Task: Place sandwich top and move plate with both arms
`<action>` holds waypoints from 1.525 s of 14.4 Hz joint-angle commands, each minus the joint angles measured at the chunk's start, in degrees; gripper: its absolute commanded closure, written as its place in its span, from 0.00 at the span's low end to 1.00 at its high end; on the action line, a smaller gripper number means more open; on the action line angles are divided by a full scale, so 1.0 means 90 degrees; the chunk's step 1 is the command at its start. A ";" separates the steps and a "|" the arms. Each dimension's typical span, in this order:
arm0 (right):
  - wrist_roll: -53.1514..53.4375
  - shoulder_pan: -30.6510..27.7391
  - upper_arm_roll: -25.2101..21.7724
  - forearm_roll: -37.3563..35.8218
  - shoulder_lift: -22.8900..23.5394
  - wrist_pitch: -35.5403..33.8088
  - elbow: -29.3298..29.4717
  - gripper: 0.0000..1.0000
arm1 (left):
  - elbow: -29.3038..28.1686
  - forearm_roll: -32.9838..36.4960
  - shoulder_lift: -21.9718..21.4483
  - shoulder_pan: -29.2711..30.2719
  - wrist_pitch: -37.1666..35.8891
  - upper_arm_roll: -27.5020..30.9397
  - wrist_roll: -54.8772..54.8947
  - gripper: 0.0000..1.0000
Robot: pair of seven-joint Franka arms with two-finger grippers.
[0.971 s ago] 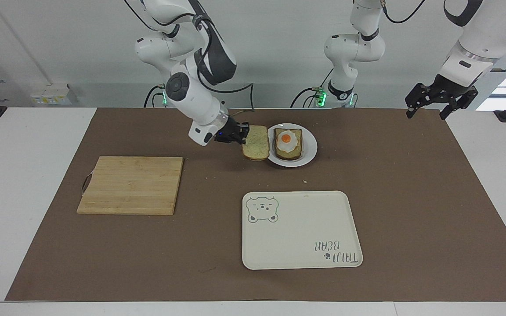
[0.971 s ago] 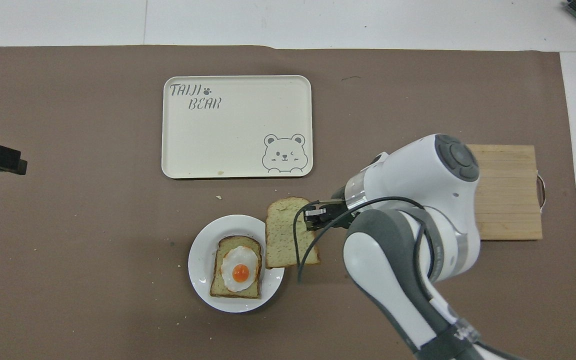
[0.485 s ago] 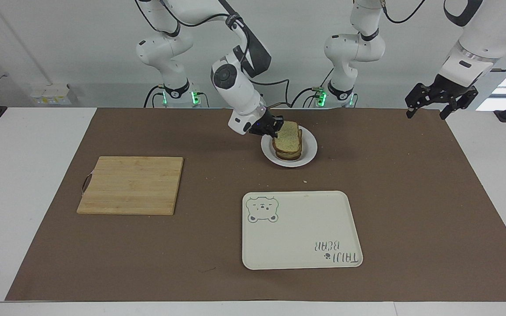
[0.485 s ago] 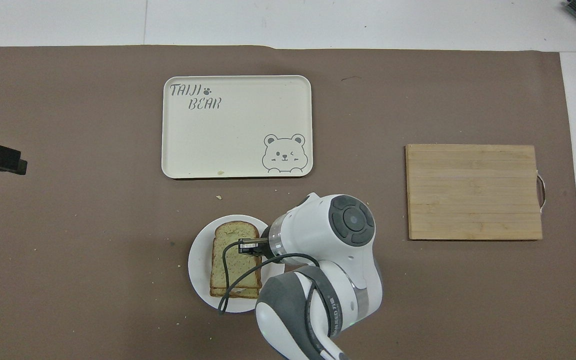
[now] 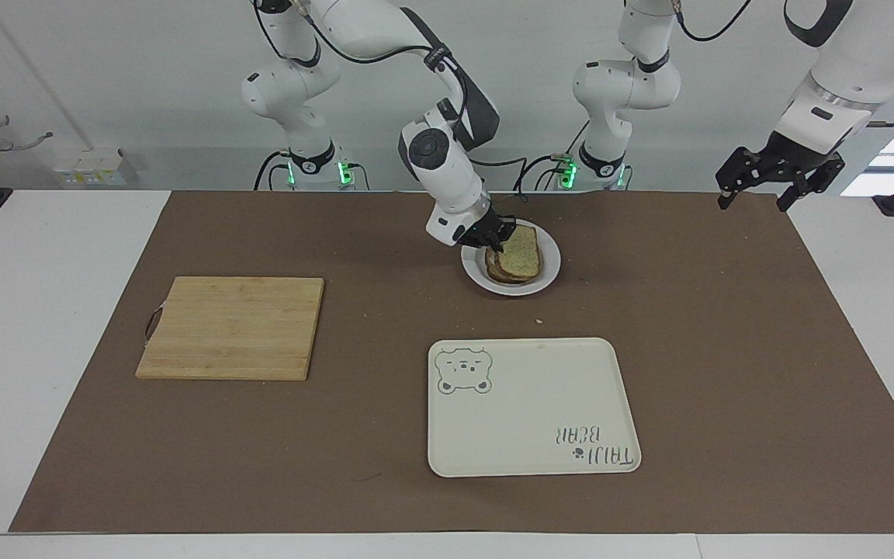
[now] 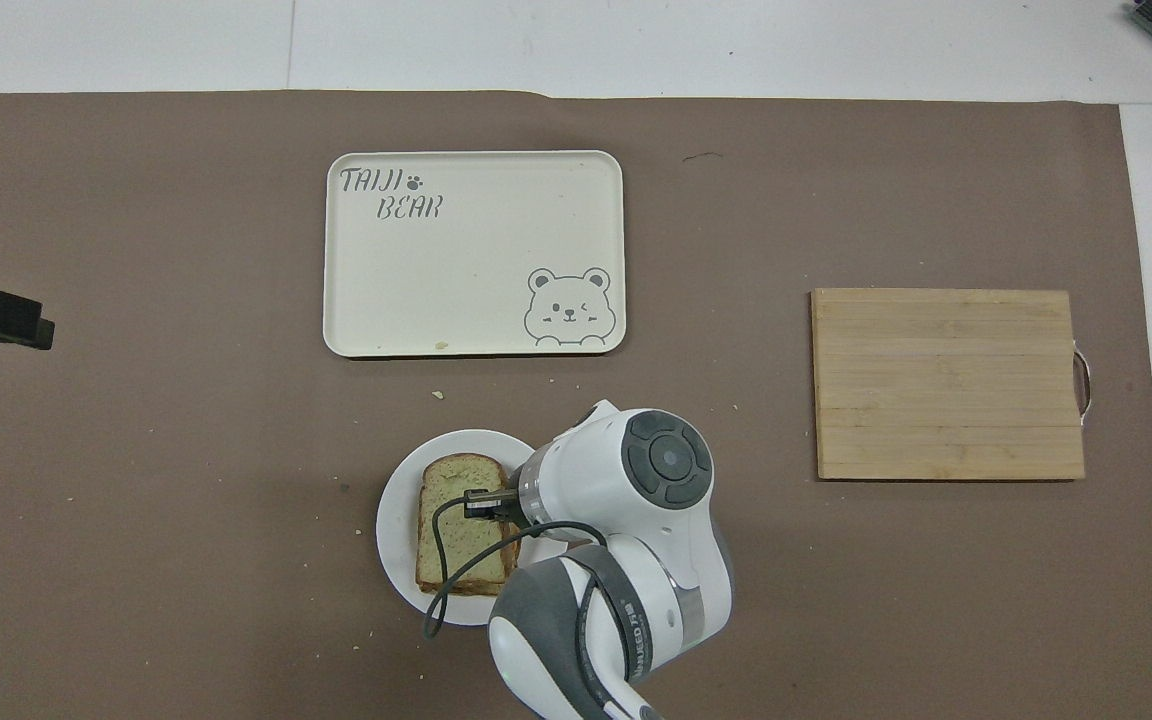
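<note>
On the small white plate (image 5: 548, 268), which is sitting on the brown mat (image 5: 726, 349) near the robots' edge of the bench (image 5: 43, 310), the top slice of bread (image 5: 523, 252) is lying over a lower slice (image 5: 498, 273), whose brown edge is showing just beneath it in the facing view. The right hand (image 5: 500, 242) is reaching down at a slant to the side of the stack that faces the right arm's end, and its fingers are pressed together on the edge of the top slice, pinching it while the slice is resting on the one below. In the overhead view the same hand (image 6: 481, 503) is lying over the middle of the speckled slice (image 6: 456, 540), with a black cable looping across the bread and the plate rim (image 6: 396, 520). The right arm (image 5: 447, 163) is bending in from its base and is covering part of the plate from above. The left hand (image 5: 753, 186) is hanging in the air over the left arm's end of the mat, well apart from the plate, with its fingers spread wide and holding nothing; this arm is waiting. Farther from the robots than the plate, a cream tray with a bear drawing (image 5: 532, 404) is lying flat on the mat. A wooden cutting board (image 5: 231, 327) is lying toward the right arm's end, well apart from both plate and tray. A few crumbs (image 5: 539, 320) are scattered on the mat between plate and tray.
</note>
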 commanded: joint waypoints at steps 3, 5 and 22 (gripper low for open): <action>-0.0304 -0.0008 -0.0053 0.0219 0.0092 0.0181 -0.0067 0.62 | 0.0026 0.0068 -0.0015 0.0086 -0.0099 -0.0058 0.0046 0.00; -0.0342 -0.0077 -0.0063 0.0102 0.0111 0.0151 -0.0038 0.00 | 0.0016 0.0068 -0.0015 0.0086 -0.0099 -0.0058 0.0046 0.00; -0.0450 -0.2351 -0.0141 -0.2505 -0.1236 -0.2121 0.0294 0.00 | 0.0026 0.0068 -0.0015 0.0086 -0.0099 -0.0058 0.0046 0.00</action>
